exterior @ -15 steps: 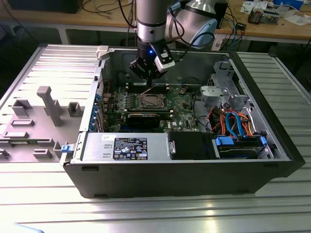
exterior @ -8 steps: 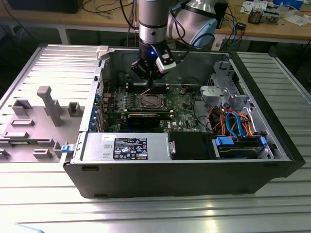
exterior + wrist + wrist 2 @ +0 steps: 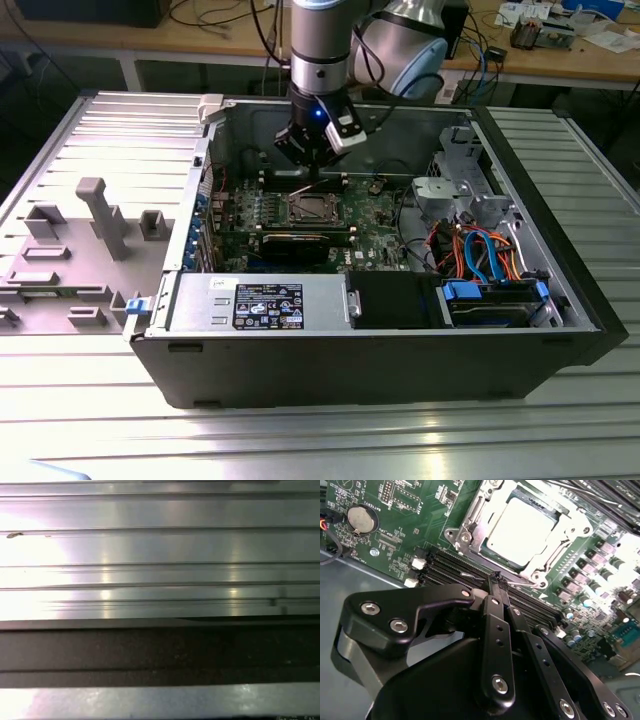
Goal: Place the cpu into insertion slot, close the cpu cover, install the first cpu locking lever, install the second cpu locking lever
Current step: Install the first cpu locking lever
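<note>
Second wrist view looks down past the black claw (image 3: pixel 498 577) onto the green motherboard (image 3: pixel 415 525). The cpu (image 3: pixel 522 530) is a flat square chip with a pale silvery-tan face that glares almost white under the light. It lies level inside the insertion slot (image 3: pixel 470 535), whose silvery metal rim surrounds it on all 4 sides. The cpu cover (image 3: pixel 560 542) is a thin metal frame with a window cut-out; it lies flat over the chip's edges, so the chip's face shows through the window. A slim wire lever (image 3: pixel 472 574) runs along the socket's near edge, just beside the long black memory slots (image 3: pixel 450 567).

The claw's 2 slim fingers are pressed together with no gap between their tips, and the tips sit at that lever, at the edge of the socket frame. Whether they pinch the wire or only touch it I cannot tell.

Exterior view shows the arm (image 3: pixel 320 40) reaching down into the open computer case (image 3: pixel 380 350), which rests on a ribbed metal desk (image 3: pixel 300 440). The claw (image 3: pixel 313 172) hangs just above the socket (image 3: pixel 310 208), near the middle of the board. A grey plastic fixture (image 3: pixel 100 215) stands on the desk at the exterior view's left, right beside the case.
</note>
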Controlling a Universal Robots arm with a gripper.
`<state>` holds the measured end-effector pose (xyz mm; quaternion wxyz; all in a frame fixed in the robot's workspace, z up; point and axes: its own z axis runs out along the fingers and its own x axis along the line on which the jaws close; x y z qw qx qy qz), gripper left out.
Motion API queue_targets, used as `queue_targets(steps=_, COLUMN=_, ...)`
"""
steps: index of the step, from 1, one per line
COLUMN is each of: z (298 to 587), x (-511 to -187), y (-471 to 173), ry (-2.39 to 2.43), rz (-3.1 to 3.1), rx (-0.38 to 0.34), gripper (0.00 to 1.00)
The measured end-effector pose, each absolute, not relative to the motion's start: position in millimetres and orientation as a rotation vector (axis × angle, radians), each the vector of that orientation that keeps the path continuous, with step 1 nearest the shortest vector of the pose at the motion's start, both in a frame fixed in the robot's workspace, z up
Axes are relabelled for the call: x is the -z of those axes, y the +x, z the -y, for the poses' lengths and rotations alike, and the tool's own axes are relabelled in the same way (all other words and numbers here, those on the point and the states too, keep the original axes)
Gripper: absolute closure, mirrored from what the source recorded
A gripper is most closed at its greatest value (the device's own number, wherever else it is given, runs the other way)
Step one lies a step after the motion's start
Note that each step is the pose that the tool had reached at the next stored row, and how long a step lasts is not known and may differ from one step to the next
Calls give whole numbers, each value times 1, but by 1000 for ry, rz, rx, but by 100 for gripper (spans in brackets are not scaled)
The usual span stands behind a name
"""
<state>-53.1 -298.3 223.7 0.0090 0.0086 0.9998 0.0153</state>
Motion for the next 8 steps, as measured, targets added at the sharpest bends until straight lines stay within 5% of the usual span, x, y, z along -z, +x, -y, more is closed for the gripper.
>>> queue_targets(steps=8, z=298, x=-216, y=-43, ry=27, rz=-3123, rx=-46, gripper=89)
